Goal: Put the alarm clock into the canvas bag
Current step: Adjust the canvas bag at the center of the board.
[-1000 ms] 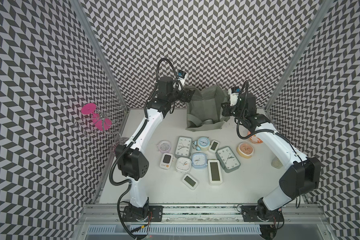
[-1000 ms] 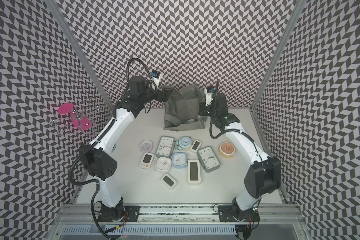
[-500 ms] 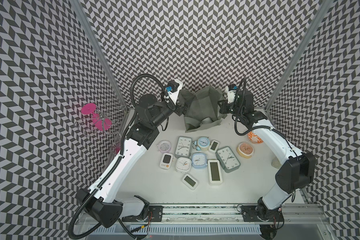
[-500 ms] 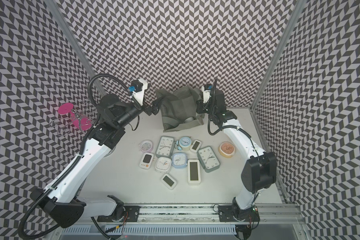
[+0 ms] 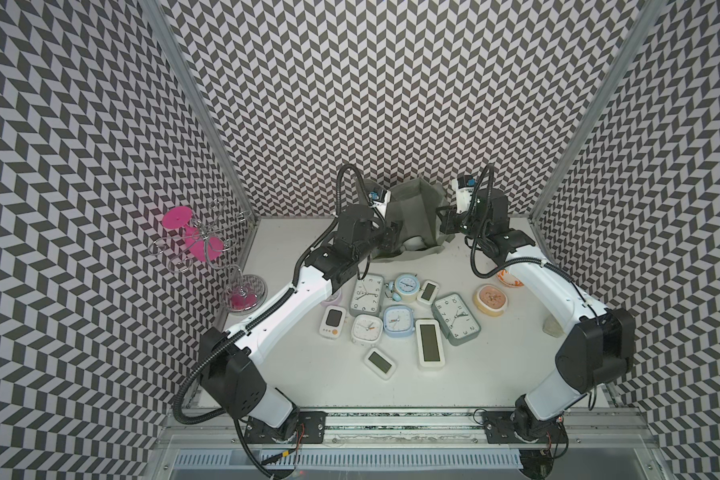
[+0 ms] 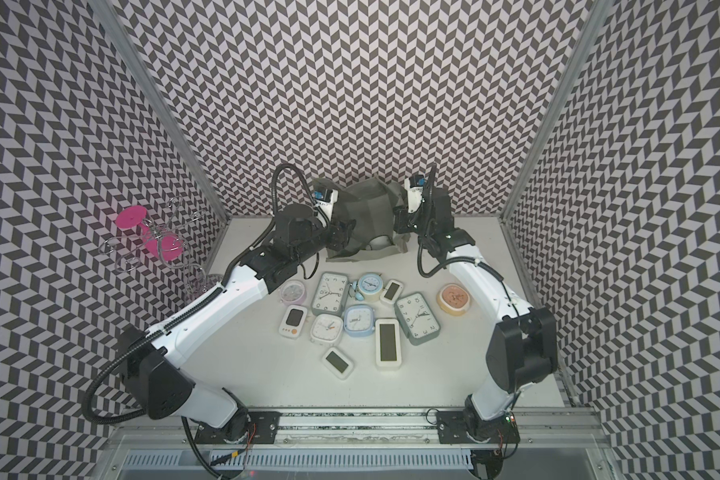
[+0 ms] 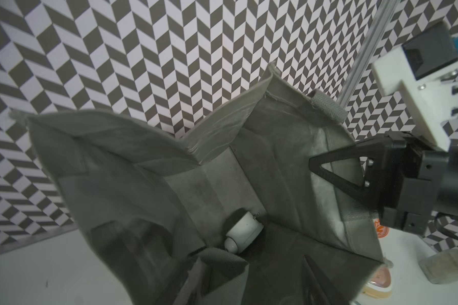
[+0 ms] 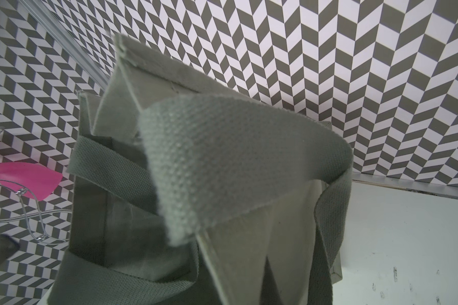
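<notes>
White arm links, black joints, ribbed black cables; wrist cameras perhaps blue-tagged.
</notes>
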### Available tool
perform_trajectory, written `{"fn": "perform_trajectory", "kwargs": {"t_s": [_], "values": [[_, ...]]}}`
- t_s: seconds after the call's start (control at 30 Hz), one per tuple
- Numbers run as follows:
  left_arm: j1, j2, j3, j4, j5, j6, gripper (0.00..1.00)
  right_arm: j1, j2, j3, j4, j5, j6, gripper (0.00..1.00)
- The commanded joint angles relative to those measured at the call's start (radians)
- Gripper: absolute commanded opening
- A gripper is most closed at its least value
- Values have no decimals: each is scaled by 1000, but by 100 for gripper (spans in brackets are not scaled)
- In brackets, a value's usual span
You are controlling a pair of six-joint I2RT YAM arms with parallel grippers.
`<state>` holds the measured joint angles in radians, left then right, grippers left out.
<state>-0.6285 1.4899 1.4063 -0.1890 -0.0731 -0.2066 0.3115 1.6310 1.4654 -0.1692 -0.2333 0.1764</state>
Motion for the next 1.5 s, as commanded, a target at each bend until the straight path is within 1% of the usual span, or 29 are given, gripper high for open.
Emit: {"fn": "perform_trajectory", "kwargs": {"t_s": [0.0,0.03,0.07,0.17,0.43,0.57,0.7,0.87,1.07,1.27,1.33,1.47], "values": [[-4,-52,-16,39,-38,-195,60,-2,-65,-23,139,-27,9,0],[1,-55,-22,38,-71,-222,59,-2,-73,-35,150,-34,11,0],[12,-54,-28,42,-67,-234,59,-2,-79,-44,158,-41,13,0],[57,-41,-42,62,32,-275,56,-2,-101,-77,187,-58,21,0],[75,6,-33,95,115,-310,48,4,-124,-97,203,-67,22,0],[88,25,-44,115,152,-337,41,5,-130,-107,213,-68,26,0],[94,41,-48,100,145,-359,38,5,-131,-108,216,-66,26,0],[93,17,-72,83,139,-375,39,5,-122,-101,214,-58,26,0],[97,-13,-91,8,84,-398,49,5,-123,-100,207,-46,20,0],[115,-19,-115,25,56,-400,52,6,-132,-114,212,-47,23,0],[115,-6,-99,23,64,-387,52,10,-135,-117,209,-38,18,0],[117,30,-62,10,44,-375,53,27,-151,-128,201,-11,2,0]]}}
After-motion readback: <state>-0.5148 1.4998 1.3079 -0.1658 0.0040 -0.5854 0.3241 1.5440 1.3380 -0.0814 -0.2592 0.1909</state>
